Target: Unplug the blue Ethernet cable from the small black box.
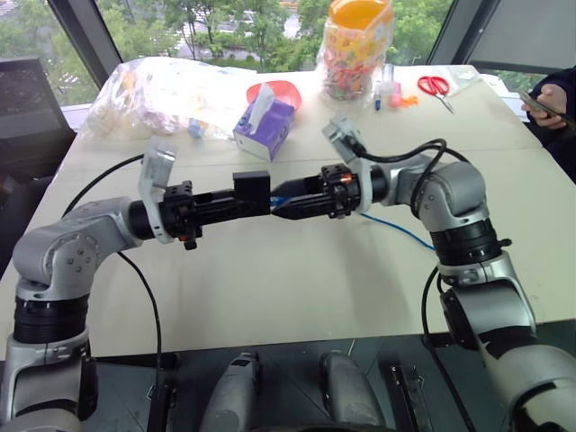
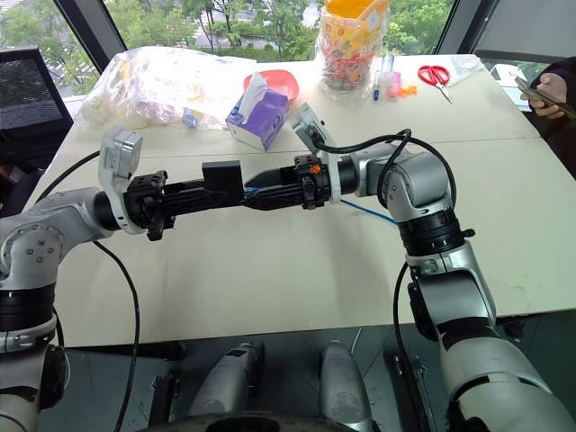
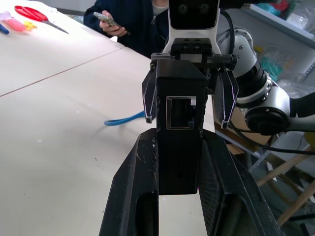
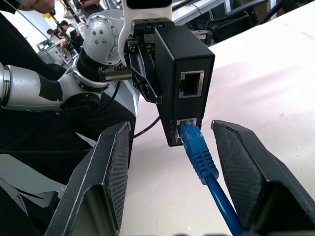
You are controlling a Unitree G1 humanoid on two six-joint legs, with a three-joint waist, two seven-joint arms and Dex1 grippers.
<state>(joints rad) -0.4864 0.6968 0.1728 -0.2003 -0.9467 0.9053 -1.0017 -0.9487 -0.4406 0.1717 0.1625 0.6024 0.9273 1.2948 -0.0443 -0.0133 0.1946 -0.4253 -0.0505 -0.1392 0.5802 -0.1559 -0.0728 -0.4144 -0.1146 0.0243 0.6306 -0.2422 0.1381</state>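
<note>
My left gripper (image 1: 256, 205) is shut on the small black box (image 1: 252, 187) and holds it level above the middle of the table. In the right wrist view the box (image 4: 184, 83) has two ports in its facing side. The blue Ethernet cable's plug (image 4: 196, 145) sits in the lower one. My right gripper (image 4: 171, 127) faces the box from the right, open, with a finger on each side of the plug and touching neither. From there the cable (image 1: 396, 229) trails down over the table under my right arm. The left wrist view shows the box (image 3: 179, 123) between my fingers.
At the back of the table stand a purple tissue box (image 1: 265, 126), a red bowl (image 1: 279, 90), a clear bag (image 1: 162, 90) and a jar of colourful items (image 1: 355, 45). Red scissors (image 1: 435, 85) lie far right. A person's hand with a phone (image 1: 549, 103) is at the right edge.
</note>
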